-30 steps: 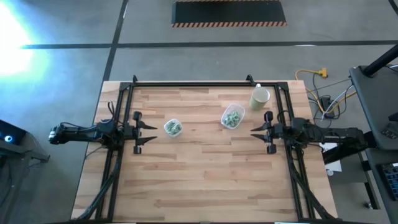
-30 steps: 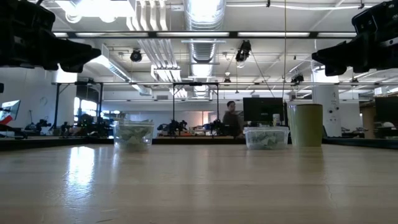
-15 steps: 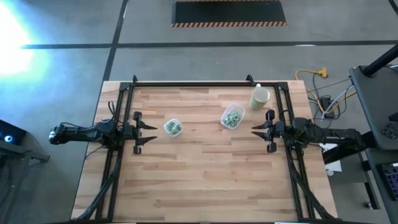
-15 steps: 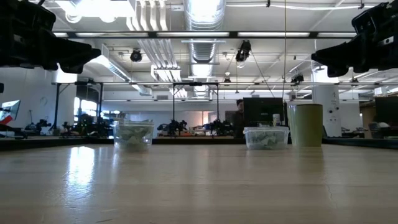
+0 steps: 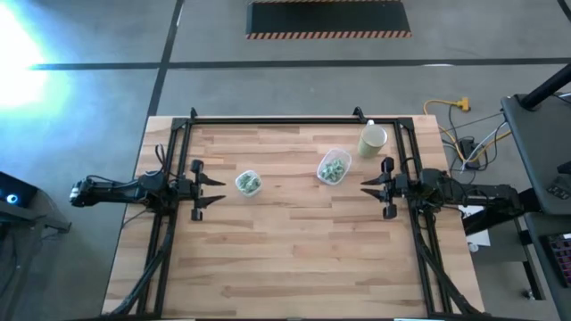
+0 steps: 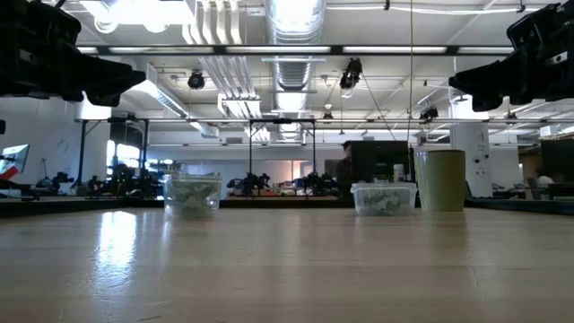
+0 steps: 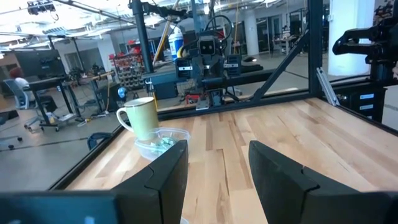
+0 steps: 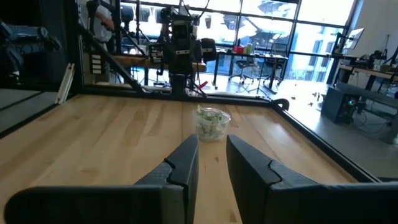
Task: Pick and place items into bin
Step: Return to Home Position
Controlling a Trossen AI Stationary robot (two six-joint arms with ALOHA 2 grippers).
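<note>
1. Tabletop (image 5: 294,259): wood planks, bare across the near half.
2. Left tool (image 5: 221,190): at the 9 o'clock edge, fingers parted, released, gripping nothing.
3. Right tool (image 5: 364,190): at the 3 o'clock edge, also released and empty.
4. Small clear tub (image 5: 239,178): just beside the left tool, holding pale green and white items (image 5: 249,185).
5. Larger clear tub (image 5: 344,154): toward 1 o'clock of centre, with more items inside.
6. Cream cup (image 5: 372,139): upright, at 1 o'clock of the larger tub, near it.
</note>
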